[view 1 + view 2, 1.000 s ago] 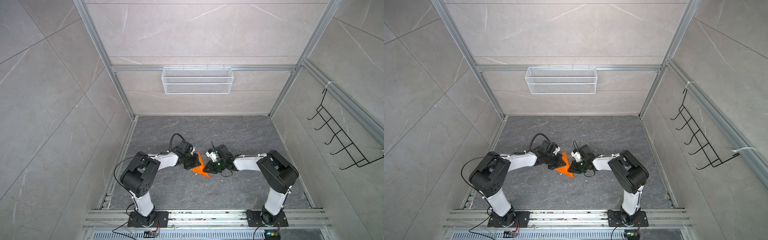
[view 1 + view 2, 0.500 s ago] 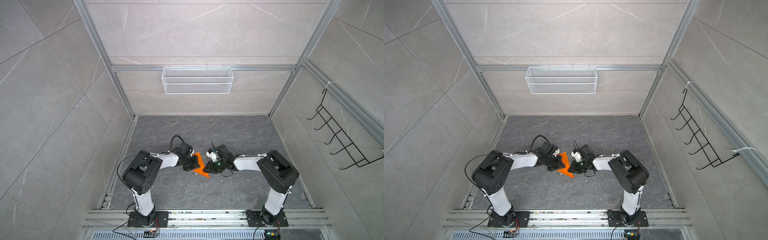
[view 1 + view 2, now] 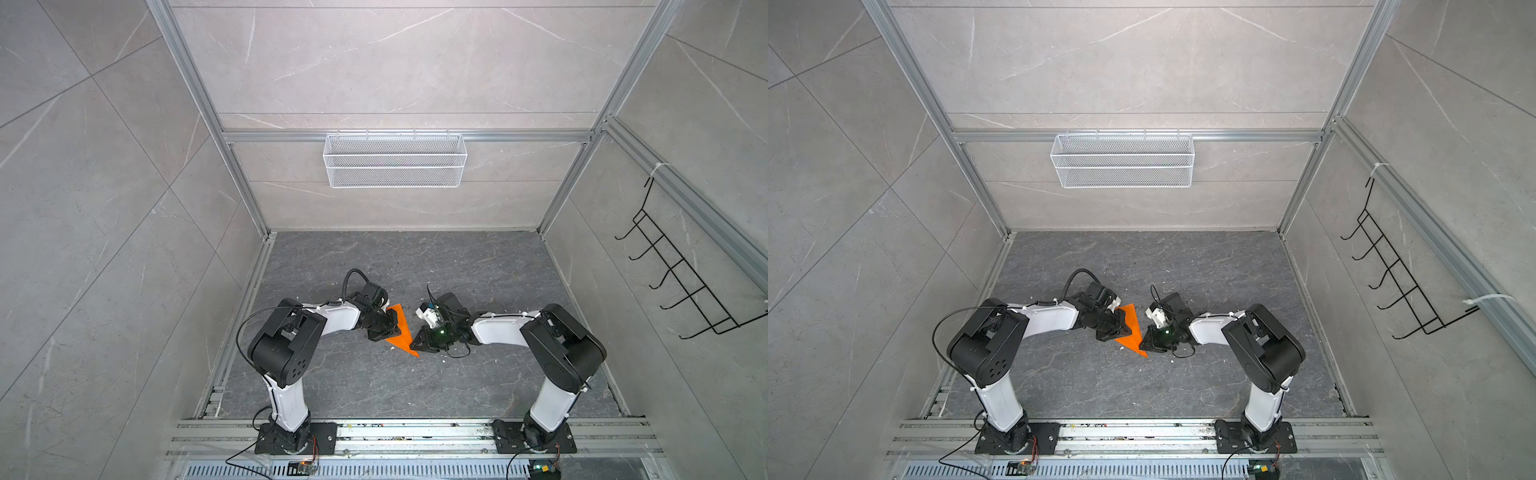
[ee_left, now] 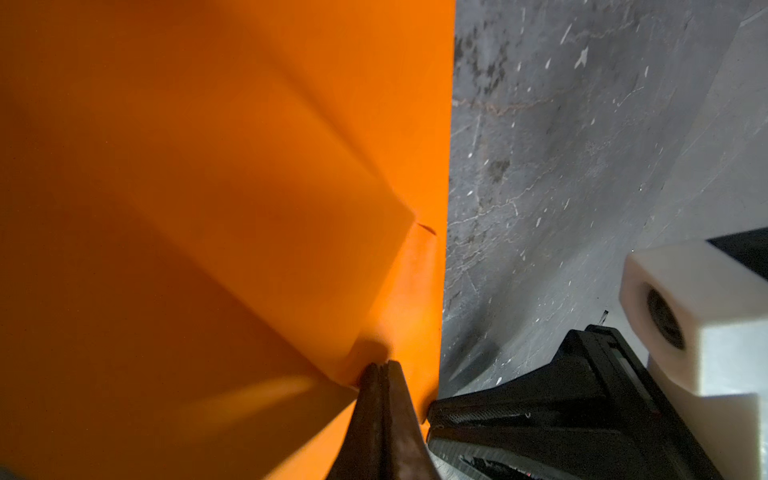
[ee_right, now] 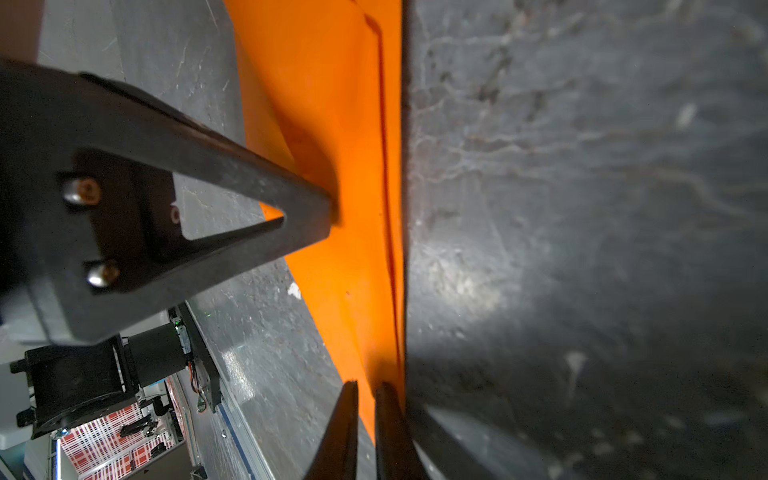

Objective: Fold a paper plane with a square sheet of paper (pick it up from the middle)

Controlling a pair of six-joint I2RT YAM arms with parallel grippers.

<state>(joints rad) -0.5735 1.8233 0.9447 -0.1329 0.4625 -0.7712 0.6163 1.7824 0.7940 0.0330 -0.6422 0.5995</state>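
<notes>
The square sheet of paper (image 3: pixel 402 332) (image 3: pixel 1131 332) is bright orange and folded into a long triangle. It lies on the grey floor between my two arms, with one point toward the front. My left gripper (image 3: pixel 395 330) (image 3: pixel 1125 330) is shut, and its tips (image 4: pixel 381 365) press on the paper (image 4: pixel 208 208) beside a raised fold. My right gripper (image 3: pixel 414 344) (image 3: pixel 1143 344) stands at the paper's right edge near the front point. Its jaws (image 5: pixel 365 384) are a narrow gap apart, and the paper (image 5: pixel 332 104) shows through the gap. No finished paper plane shape shows.
A white wire basket (image 3: pixel 395 160) hangs on the back wall. A black hook rack (image 3: pixel 685 282) is on the right wall. Small white crumbs (image 3: pixel 391 350) lie near the paper. An aluminium rail (image 3: pixel 415 434) carrying both arm bases runs along the front.
My left arm's elbow has shifted slightly to the right. The paper and my left gripper's tips have stayed almost where they were, but my right gripper has moved a little to the right and toward the front.
</notes>
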